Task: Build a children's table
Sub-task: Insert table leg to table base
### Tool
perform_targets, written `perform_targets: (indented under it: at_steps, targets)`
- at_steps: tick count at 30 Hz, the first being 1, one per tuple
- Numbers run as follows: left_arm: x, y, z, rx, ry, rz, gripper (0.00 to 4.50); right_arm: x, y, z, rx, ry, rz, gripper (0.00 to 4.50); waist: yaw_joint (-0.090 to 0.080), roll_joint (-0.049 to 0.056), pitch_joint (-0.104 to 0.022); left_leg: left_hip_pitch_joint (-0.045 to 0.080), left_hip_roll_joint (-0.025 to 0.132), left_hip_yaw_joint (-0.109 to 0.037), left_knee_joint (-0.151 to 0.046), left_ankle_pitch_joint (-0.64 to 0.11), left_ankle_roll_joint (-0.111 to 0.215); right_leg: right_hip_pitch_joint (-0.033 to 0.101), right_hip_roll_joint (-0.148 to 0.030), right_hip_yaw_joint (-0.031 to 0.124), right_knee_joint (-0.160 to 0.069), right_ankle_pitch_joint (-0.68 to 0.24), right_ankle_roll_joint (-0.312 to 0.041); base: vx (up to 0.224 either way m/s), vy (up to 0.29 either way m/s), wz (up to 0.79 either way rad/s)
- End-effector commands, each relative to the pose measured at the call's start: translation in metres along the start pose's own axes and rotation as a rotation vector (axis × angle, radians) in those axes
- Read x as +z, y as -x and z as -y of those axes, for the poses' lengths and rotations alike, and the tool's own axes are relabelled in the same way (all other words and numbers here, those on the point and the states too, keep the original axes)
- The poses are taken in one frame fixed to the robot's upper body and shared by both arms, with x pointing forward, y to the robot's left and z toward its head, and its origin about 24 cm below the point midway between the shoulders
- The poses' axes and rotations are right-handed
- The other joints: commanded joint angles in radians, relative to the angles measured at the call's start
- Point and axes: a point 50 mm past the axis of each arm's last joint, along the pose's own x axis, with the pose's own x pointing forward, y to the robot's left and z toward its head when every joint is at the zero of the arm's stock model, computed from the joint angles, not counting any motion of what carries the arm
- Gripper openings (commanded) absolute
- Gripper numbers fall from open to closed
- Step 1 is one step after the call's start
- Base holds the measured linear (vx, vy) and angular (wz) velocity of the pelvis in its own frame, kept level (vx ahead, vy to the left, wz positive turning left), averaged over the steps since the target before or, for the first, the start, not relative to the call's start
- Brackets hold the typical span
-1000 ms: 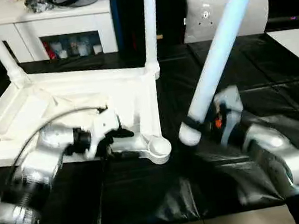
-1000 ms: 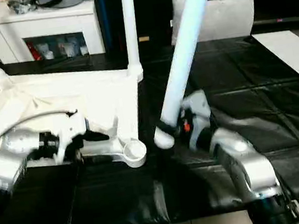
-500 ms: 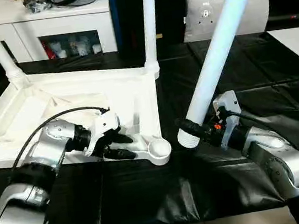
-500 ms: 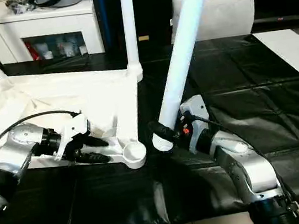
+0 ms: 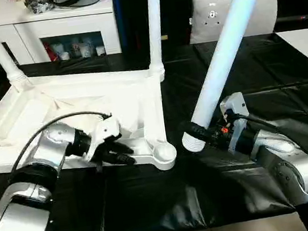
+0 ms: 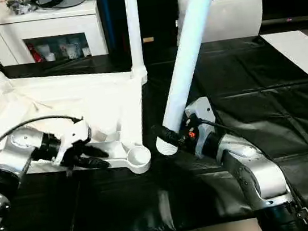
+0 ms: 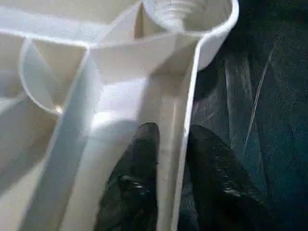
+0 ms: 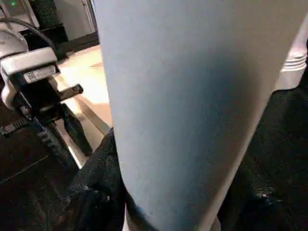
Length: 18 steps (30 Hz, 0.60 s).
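left pincer (image 5: 120, 153) pinches the tabletop (image 5: 55, 106) rim, one finger each side, beside the empty corner socket (image 5: 163, 151). right pincer (image 5: 198, 133) holds a leg (image 5: 225, 53) low down, tilted, just beside that socket. step: third leg. next: stand it upright, seat its end.

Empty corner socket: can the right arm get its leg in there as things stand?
Probably yes. The socket is open, with bare black cloth between it and the leg end in the right gripper. The left gripper pinches the tabletop rim beside it, clear of the opening.
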Motion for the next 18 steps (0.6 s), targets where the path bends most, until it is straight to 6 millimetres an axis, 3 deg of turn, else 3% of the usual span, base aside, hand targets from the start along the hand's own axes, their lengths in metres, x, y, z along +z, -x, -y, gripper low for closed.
perform_targets:
  at_steps: [1,7,11,18]
  targets:
    - [0.004,0.002,-0.003,0.007,-0.019,0.006,0.66,0.008,0.000,0.001,0.006,0.019,0.020,1.93,0.001,0.009,-0.071,0.004,0.010,0.006,-0.081,-0.298,-0.006,0.060,-0.052,0.042,-0.080,-0.426,-0.132,0.000,0.000,0.00]
    - [0.001,0.001,-0.001,0.000,-0.009,0.011,0.11,0.013,-0.002,0.001,0.023,0.021,0.019,1.93,0.001,0.008,-0.069,0.002,0.010,0.005,-0.082,-0.298,-0.005,0.061,-0.054,0.042,-0.082,-0.447,-0.127,0.000,0.000,0.00]
    - [0.012,-0.008,0.000,0.019,0.034,0.158,0.02,0.022,-0.006,-0.002,0.062,0.042,0.012,1.93,-0.002,0.006,-0.071,-0.001,0.013,0.006,-0.082,-0.278,-0.007,0.065,-0.053,0.045,-0.072,-0.399,-0.149,0.000,0.000,0.00]
    - [0.016,-0.031,0.001,0.149,0.096,0.152,0.00,0.027,-0.013,-0.008,0.093,0.052,0.007,1.93,-0.001,0.003,-0.071,-0.004,0.009,0.011,-0.078,-0.238,0.009,0.064,-0.050,0.043,-0.078,-0.446,-0.120,0.000,0.000,0.00]
